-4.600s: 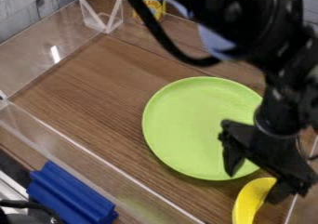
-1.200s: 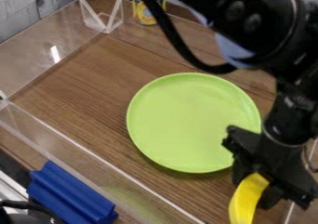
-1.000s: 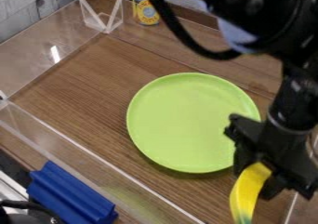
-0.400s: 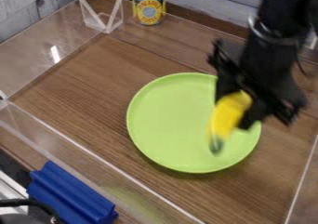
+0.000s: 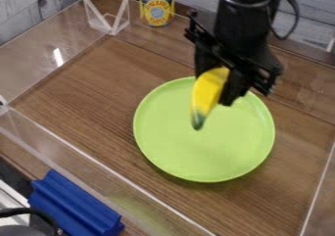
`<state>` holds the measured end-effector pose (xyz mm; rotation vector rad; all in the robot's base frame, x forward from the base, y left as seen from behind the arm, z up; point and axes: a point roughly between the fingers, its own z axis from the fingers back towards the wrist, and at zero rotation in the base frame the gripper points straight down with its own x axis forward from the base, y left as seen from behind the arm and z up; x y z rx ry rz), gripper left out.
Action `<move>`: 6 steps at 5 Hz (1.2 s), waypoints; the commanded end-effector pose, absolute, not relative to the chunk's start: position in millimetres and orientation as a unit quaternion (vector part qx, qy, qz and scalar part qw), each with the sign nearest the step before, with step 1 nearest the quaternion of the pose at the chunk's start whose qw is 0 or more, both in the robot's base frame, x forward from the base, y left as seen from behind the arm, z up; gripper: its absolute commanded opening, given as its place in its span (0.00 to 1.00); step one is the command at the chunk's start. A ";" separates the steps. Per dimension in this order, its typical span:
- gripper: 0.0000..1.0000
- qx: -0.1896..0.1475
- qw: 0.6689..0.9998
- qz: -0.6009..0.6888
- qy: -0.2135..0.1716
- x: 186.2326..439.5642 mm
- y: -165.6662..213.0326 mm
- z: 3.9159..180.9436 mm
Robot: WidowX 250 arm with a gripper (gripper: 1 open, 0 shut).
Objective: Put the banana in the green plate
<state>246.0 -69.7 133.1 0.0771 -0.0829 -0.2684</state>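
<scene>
The hand (image 5: 225, 75) grips the banana (image 5: 209, 92) over the unmarked green plate (image 5: 170, 147).

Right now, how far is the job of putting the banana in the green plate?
Done: the hand is shut on the banana and has it lifted off the table. In hand: the banana hangs over the green plate, not touching it. Left: lower it onto the plate, open the hand and pull away.
</scene>
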 end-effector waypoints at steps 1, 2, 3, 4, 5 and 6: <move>0.00 0.035 0.990 -0.121 -0.066 249.0 -78.2 139.8; 0.00 0.029 0.990 -0.113 -0.075 248.5 -83.0 136.3; 0.00 0.027 0.991 -0.105 -0.085 249.7 -83.3 131.3; 0.00 0.024 0.991 -0.095 -0.096 253.3 -82.2 126.4; 0.00 0.021 0.990 -0.088 -0.110 258.2 -79.9 121.4; 0.00 0.019 0.989 -0.081 -0.124 263.5 -76.0 116.2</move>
